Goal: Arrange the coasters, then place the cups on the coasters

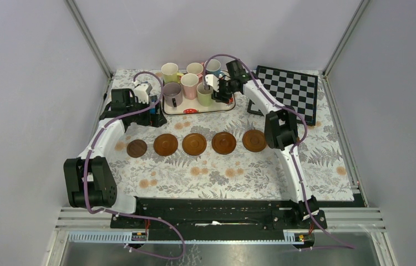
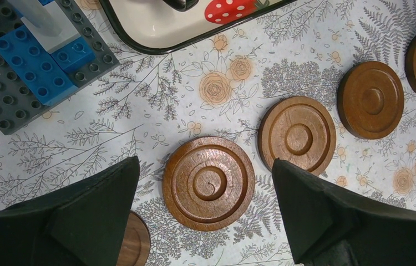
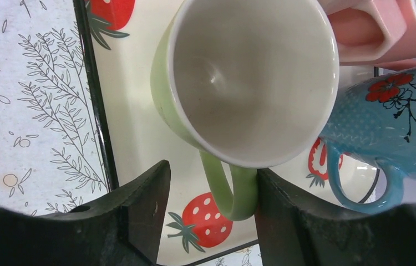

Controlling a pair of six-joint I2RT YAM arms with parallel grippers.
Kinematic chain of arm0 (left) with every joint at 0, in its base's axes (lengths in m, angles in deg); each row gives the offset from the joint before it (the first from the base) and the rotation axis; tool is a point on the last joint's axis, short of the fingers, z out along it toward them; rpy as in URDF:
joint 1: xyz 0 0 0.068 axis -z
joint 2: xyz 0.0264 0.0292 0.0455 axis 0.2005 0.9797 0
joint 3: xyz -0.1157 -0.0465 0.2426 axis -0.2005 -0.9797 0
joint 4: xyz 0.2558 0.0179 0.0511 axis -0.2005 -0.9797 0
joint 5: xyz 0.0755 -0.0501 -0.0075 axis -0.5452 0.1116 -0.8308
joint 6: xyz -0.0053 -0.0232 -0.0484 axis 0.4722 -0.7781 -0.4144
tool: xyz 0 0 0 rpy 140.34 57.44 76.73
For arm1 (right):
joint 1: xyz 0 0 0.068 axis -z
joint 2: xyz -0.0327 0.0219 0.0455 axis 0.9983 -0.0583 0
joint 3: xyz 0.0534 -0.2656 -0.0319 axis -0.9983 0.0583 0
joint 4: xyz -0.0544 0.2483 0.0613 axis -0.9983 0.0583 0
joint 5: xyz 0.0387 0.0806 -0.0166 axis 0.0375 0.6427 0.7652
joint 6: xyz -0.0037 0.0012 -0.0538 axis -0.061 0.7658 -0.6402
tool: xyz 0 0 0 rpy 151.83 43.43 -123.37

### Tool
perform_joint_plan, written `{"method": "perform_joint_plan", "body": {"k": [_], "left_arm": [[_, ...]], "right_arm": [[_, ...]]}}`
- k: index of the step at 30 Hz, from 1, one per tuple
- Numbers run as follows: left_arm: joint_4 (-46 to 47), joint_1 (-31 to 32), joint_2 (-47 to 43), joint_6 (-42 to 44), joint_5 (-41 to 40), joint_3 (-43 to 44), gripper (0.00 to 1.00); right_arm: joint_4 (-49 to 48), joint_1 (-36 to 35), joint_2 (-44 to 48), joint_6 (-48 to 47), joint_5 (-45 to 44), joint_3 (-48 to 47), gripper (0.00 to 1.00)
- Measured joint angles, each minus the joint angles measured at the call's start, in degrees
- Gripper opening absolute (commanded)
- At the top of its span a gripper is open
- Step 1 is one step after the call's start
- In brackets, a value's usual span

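1. Top external shows the tray (image 1: 200,110) at the far middle of the table. All six cups (image 1: 189,84) are bunched on it and none is on a coaster yet, so the cup half of the task looks barely begun.
2. Five coasters (image 1: 194,143) lie in an evenly spaced row on the near side of the tray, not touching each other, with the small dark one at the left end. I cannot find a sixth. The right elbow (image 1: 280,130) hangs by the row's right end and may hide it. Arranging seems done, or nearly.
3. The green cup (image 3: 250,83) stands upright at the tray's near right corner. The right gripper (image 3: 212,169) straddles its handle: one finger touches it and the other stands off with a gap, so nothing is clamped.
4. The left gripper (image 2: 204,162) is spread wide and empty, hovering over the left part of the row.
5. The board (image 1: 289,88) lies to the right of the tray and off the line of the row (no hindrance, I judge).
6. A Lego plate (image 2: 0,83) with blue bricks sits just beside the tray's near left corner, under the left arm and near the left end of the row.
7. The closest crowding is at the green cup. The pink cup (image 3: 372,27) and the blue cup (image 3: 383,111) stand just beside it, and the blue cup's handle is right by one finger, so a lift could nudge them.
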Motion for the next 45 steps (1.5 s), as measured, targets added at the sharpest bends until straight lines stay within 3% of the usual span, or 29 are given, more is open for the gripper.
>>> {"method": "perform_joint_plan", "body": {"k": [14,23,27,32,45], "left_arm": [[-1.0,-1.1,0.0,-0.4,2.6,0.0,0.99],[-2.9,-1.2,-0.3,-0.3,4.0,0.0,0.99],[-3.5,-1.3,-1.4,-0.4,4.4,0.0,0.99],[-3.5,-1.3,-2.8,-0.7,5.0,0.0,0.99],[-3.3,-1.4,-4.0,-2.1,5.3,0.0,0.99]], "right_arm": [[-0.2,-0.2,0.0,6.8,0.0,0.2,0.51],[-0.2,-0.2,0.0,11.6,0.9,0.2,0.35],[0.1,-0.3,0.0,13.1,1.3,0.2,0.22],[0.4,-0.4,0.0,15.8,1.4,0.2,0.0],[-0.1,1.6,3.1,31.6,1.0,3.2,0.0]]}}
